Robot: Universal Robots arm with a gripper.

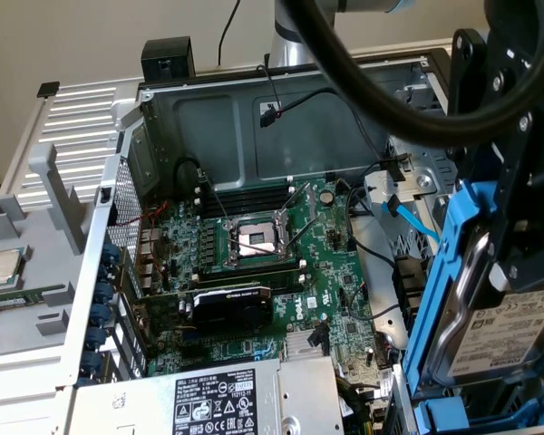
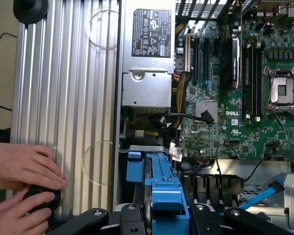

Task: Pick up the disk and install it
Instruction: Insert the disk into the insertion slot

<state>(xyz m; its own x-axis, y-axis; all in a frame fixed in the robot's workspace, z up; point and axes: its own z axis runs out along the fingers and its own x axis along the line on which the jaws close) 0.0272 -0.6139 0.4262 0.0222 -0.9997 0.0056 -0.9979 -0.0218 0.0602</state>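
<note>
The disk (image 1: 517, 337), in its blue carrier frame, stands tilted on its edge at the exterior view's right, beside the open computer case (image 1: 254, 118). The gripper (image 2: 164, 215) has its jaws squeezed on the frame, probably to line it up with a narrow slot.

Your backdrop: a plain beige wall (image 1: 91, 36) and a ribbed silver-grey surface (image 1: 77, 113) under even light.

In the exterior view you have the wall running across the top, with one black cable (image 1: 225, 32) hanging down it; the ribbed surface lies toward that view's left, its grooves parallel. In the wrist view you see ribbed metal (image 2: 68, 98) again, bordered by a flat beige surface (image 2: 1, 83) where a thin black wire (image 2: 2, 38) curls. The light is soft and diffuse, and two faint round reflections (image 2: 102, 27) sit on the ribs.
</note>
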